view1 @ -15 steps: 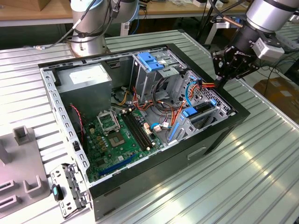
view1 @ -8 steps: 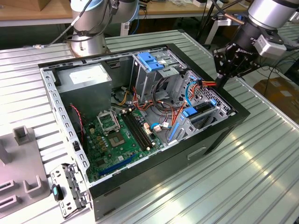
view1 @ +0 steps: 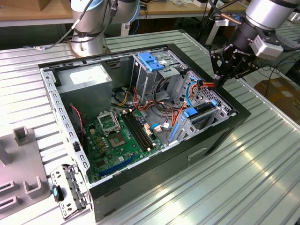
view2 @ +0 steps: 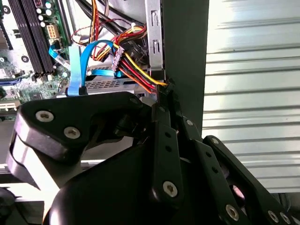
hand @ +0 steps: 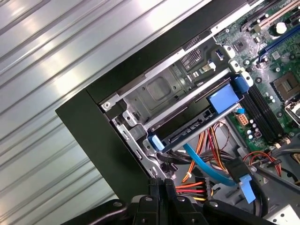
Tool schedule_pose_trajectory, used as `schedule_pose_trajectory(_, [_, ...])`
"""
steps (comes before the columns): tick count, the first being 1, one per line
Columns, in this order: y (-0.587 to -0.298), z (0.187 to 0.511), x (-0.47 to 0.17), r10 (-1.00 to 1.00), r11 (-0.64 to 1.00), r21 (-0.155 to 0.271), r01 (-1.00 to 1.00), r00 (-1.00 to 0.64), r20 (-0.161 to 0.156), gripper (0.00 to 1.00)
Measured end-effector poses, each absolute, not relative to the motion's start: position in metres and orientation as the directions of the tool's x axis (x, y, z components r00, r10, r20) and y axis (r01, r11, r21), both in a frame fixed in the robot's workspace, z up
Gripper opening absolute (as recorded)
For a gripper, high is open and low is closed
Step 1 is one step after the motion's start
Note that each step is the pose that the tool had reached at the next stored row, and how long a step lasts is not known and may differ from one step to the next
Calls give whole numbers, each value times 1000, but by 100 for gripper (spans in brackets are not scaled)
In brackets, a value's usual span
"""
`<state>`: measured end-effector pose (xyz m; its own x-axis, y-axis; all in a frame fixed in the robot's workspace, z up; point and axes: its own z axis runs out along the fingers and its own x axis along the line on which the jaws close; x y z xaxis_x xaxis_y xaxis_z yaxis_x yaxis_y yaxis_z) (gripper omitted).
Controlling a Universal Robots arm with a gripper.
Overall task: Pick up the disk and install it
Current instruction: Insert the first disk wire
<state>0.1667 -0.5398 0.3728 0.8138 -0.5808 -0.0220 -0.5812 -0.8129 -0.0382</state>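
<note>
The gripper [view1: 218, 80], at the upper right of the exterior view, has its black fingers [view2: 165, 136] closed on a bundle of red, yellow and orange wires. Its tips hang at the case [view1: 225, 136] rim. One disk [hand: 197, 123], flat and black with blue rails and a blue tab, sits slotted in the grey metal bay [hand: 164, 91] at the case's right corner; in the exterior view it lies right of centre [view1: 200, 110]. One green motherboard [view1: 119, 140] fills the case floor. One ribbed metal table [view1: 262, 178] carries it all. Two flat blue cables [view2: 75, 70] curve past the wires.
</note>
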Motion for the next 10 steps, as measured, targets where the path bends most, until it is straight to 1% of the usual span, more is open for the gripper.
schedule_pose_trajectory(10, [-540, 373, 167, -606, -795, -38, -606, 795, -22, 16])
